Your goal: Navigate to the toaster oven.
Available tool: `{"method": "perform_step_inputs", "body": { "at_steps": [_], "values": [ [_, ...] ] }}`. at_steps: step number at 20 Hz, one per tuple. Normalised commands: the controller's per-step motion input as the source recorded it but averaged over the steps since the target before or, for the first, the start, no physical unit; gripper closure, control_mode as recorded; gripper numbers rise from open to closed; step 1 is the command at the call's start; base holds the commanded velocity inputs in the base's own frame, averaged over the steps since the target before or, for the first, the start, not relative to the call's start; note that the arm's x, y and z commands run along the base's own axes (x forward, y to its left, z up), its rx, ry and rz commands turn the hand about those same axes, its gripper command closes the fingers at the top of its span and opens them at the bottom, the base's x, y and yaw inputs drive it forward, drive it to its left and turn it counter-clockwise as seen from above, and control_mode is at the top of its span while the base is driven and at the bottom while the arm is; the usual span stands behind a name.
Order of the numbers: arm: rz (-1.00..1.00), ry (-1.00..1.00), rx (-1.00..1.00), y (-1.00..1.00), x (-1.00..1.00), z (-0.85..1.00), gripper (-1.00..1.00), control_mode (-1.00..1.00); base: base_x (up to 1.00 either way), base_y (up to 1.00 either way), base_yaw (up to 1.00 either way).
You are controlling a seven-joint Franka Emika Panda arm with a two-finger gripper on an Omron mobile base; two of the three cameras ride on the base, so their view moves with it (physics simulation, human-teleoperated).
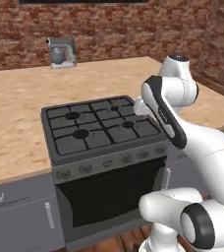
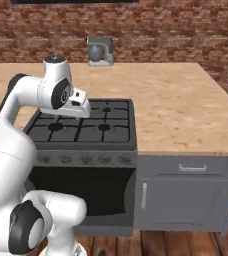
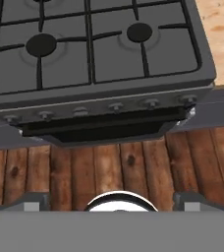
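Hand view: hand (image 3: 112,199) in front of range (image 3: 99,54).

You face a light wooden countertop (image 1: 15,123) that runs along a red brick wall (image 1: 109,29). A dark grey gas range (image 1: 101,130) is set into it, lower than and ahead of the hand, with four burners under black grates. A small grey stand mixer (image 1: 62,51) rests on the countertop far beyond the hand, against the wall. Grey cabinet fronts (image 2: 186,192) support the countertop beside the range. Below the hand, note the wooden plank floor (image 3: 114,165).
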Motion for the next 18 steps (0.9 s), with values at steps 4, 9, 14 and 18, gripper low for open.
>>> {"method": "perform_step_inputs", "body": {
  "at_steps": [4, 9, 14, 18],
  "values": [
    [0.00, 0.00, 0.00, 0.00, 0.00, 0.00, -1.00, 1.00, 0.03, 0.02, -0.80],
    [0.00, 0.00, 0.00, 0.00, 0.00, 0.00, -1.00, 1.00, 0.02, 0.06, -0.88],
    [0.00, 0.00, 0.00, 0.00, 0.00, 0.00, -1.00, 1.00, 0.00, 0.05, -0.91],
    [0.00, 0.00, 0.00, 0.00, 0.00, 0.00, -1.00, 1.00, 0.00, 0.04, -0.93]
  ]
}}
